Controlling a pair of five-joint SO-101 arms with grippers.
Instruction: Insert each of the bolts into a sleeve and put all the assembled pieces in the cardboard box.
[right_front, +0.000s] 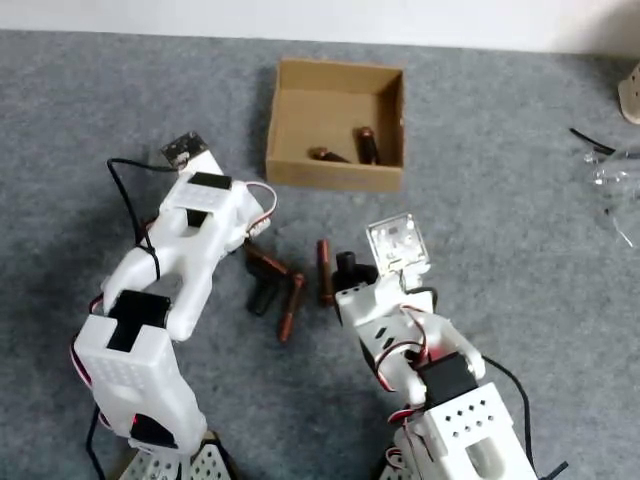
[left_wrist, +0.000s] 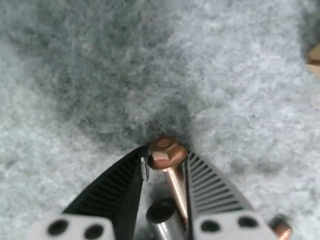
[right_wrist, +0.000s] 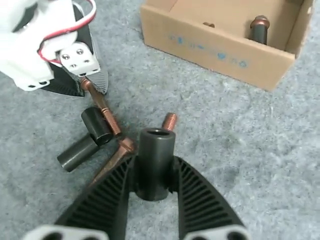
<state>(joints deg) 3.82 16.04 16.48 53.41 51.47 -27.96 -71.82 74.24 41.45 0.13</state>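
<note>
My left gripper (left_wrist: 164, 159) is shut on a copper bolt (left_wrist: 165, 152), pinched just under its hex head, low over the carpet. Its shaft runs past the open end of a black sleeve (left_wrist: 161, 212). The high view has this left gripper (right_front: 250, 250) left of centre. My right gripper (right_wrist: 154, 167) is shut on another black sleeve (right_wrist: 153, 155), held upright; it is the right gripper (right_front: 347, 272) near the middle. On the carpet between the arms lie loose bolts (right_front: 325, 270) (right_front: 292, 305) and two sleeves (right_front: 262, 295). The cardboard box (right_front: 335, 178) behind holds assembled pieces (right_front: 367, 145).
Grey carpet covers the table. The box's near wall (right_wrist: 220, 47) stands a short way beyond my right gripper. A clear plastic item with black wire (right_front: 608, 170) lies at the far right, and a tan object (right_front: 630, 92) sits at the upper right edge.
</note>
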